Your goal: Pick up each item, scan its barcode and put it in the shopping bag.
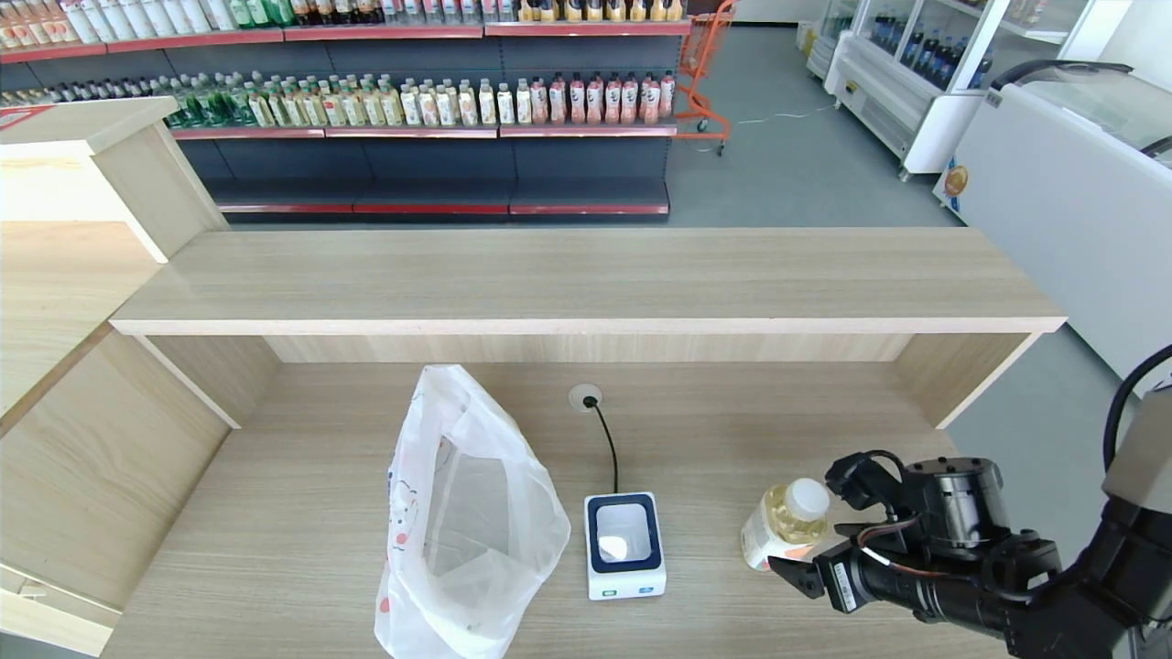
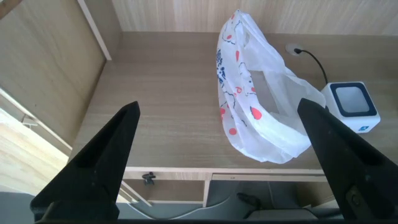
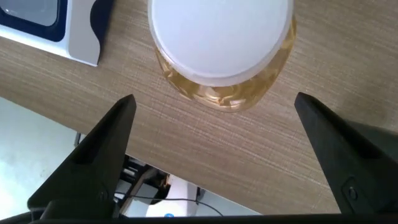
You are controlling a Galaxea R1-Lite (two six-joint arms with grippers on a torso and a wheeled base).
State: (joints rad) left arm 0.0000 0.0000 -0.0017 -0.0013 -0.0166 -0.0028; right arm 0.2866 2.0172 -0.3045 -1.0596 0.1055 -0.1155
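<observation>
The bottle point(image 1: 787, 526), clear with pale yellow liquid and a white cap, stands upright on the counter point(image 1: 302, 513), just to the right of the barcode scanner point(image 1: 624, 545) and apart from it. The right gripper point(image 3: 214, 102) sits just beside the bottle with its jaws spread wide. The bottle is in line with the gap but touches neither finger, so the step in hand looks like the pick-up of this first item. The next move calls for advancing until the body sits between the fingers, then closing on it before lifting. The left gripper point(image 2: 219, 107) hangs over the counter's near left side, jaws also wide and empty. The white shopping bag point(image 1: 467, 522) stands open, just left of the scanner.
</observation>
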